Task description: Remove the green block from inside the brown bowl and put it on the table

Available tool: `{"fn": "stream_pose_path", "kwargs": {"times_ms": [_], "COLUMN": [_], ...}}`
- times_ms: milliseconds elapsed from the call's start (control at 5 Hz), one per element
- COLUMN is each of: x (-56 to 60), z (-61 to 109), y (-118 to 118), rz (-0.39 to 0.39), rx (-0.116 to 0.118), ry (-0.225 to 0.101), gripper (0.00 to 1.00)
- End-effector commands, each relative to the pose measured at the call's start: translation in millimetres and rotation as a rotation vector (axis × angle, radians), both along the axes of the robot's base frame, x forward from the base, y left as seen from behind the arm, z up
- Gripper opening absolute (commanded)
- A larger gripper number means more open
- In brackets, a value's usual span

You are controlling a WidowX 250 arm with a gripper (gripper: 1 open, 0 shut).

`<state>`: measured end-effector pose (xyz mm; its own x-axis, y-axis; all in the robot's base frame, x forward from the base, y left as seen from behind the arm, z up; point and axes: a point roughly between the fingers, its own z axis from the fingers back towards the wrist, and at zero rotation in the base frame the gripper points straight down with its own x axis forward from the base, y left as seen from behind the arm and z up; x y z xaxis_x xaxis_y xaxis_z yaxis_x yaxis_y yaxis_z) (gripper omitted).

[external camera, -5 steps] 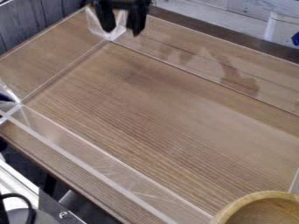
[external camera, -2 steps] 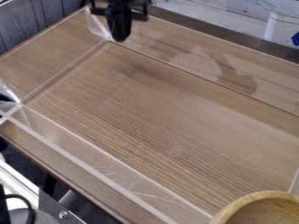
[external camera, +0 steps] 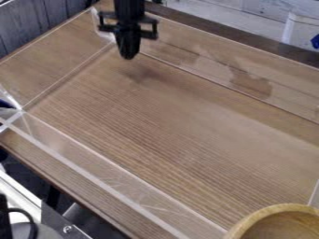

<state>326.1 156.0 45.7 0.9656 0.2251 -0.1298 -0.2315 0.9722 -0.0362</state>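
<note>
Nearest, only a rim arc and part of the inner wall of the brown bowl (external camera: 282,222) are showing at the frame's bottom edge, the rest of its inside and any green block cut off. Far across the surface (external camera: 174,121) from the bowl, the gripper (external camera: 127,51) is pointing down, jaws pinched together, seemingly empty; it should probably travel to the bowl and reopen above it.

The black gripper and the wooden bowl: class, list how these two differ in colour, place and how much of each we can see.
The gripper is black; the bowl is light tan.
The gripper hangs near the top left of the picture, pointing down at the table; the bowl sits in the bottom right corner, far from it.
The gripper's shut tip is fully visible; only part of the bowl's rim and inner wall shows, so its bottom is hidden.
Both are within the clear-walled table area.
</note>
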Motion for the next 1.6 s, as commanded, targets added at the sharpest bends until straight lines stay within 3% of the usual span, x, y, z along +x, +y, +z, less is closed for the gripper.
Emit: {"fn": "stream_pose_path", "kwargs": {"times_ms": [0, 200, 400, 800, 1000, 1200, 1400], "x": [8.4, 8.4, 8.0, 5.8, 4.1, 2.8, 3.1], "z": [4.4, -4.6, -5.1, 3.3, 29.6, 64.5, 91.5], "y": [4, 3, 2, -2, -4, -5, -4], "rz": [-0.015, -0.019, -0.023, -0.029, -0.03, -0.032, -0.03], "rx": [0.031, 0.028, 0.028, 0.016, 0.0, -0.006, -0.004], "ry": [-0.048, -0.035, -0.028, -0.031, -0.066, -0.122, -0.152], "gripper": [0.0, 0.0, 1.0, 1.0, 1.0, 1.0, 1.0]}}
